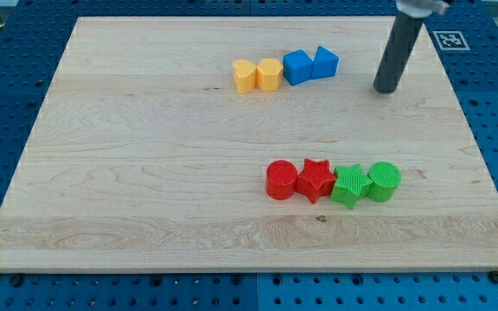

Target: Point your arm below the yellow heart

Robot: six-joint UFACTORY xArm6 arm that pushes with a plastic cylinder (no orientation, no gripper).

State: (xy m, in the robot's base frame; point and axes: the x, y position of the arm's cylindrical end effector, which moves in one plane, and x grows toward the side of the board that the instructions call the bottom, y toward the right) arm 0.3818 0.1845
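The yellow heart (245, 76) lies near the view's top centre on the wooden board (145, 173). It touches a yellow hexagon-like block (270, 74) on its right. Two blue blocks follow in the same row, one (297, 66) beside the yellow pair and one (325, 61) further right. My tip (386, 89) rests on the board to the right of this row, well apart from the yellow heart and slightly lower in the view.
A second row lies lower right: a red cylinder (281, 180), a red star (316, 180), a green star (350, 185) and a green cylinder (385, 181). A blue pegboard surrounds the board.
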